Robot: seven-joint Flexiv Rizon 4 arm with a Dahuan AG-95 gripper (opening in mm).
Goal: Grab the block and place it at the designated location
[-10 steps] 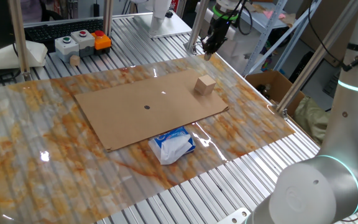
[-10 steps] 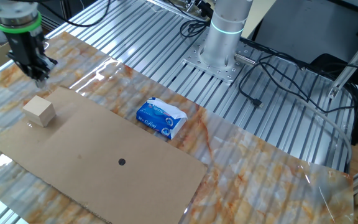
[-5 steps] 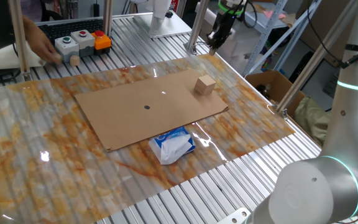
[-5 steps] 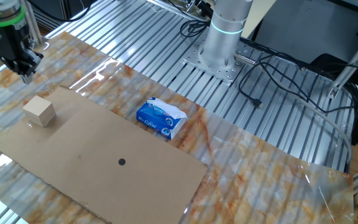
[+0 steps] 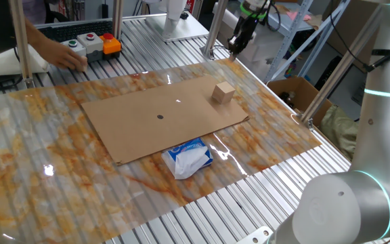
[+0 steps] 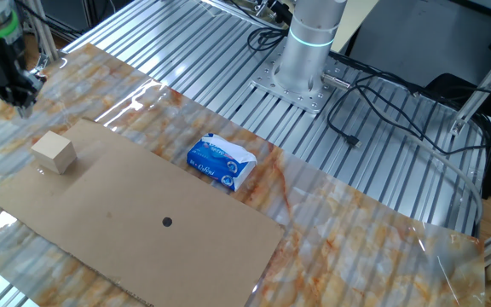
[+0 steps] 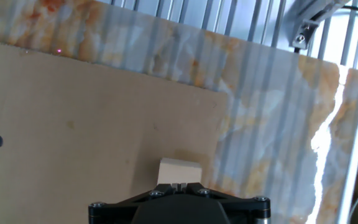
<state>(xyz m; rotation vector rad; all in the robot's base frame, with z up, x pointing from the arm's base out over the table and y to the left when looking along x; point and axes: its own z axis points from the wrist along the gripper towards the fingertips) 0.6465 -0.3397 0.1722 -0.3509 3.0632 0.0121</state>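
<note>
While end effector point(image 6: 17, 101) state unclear, tissue packet point(image 5: 189, 157) beside cardboard sheet point(image 5: 134, 129), block point(image 5: 223, 93) unobstructed.

One fixed view: high, oblique, from beside the arm's base, over the cardboard sheet point(image 5: 164, 116).
Other fixed view: opposite side, facing that base.
Hand view: looking steeply down, close.
Shared: sheet, black dot point(image 6: 167, 223).
</note>
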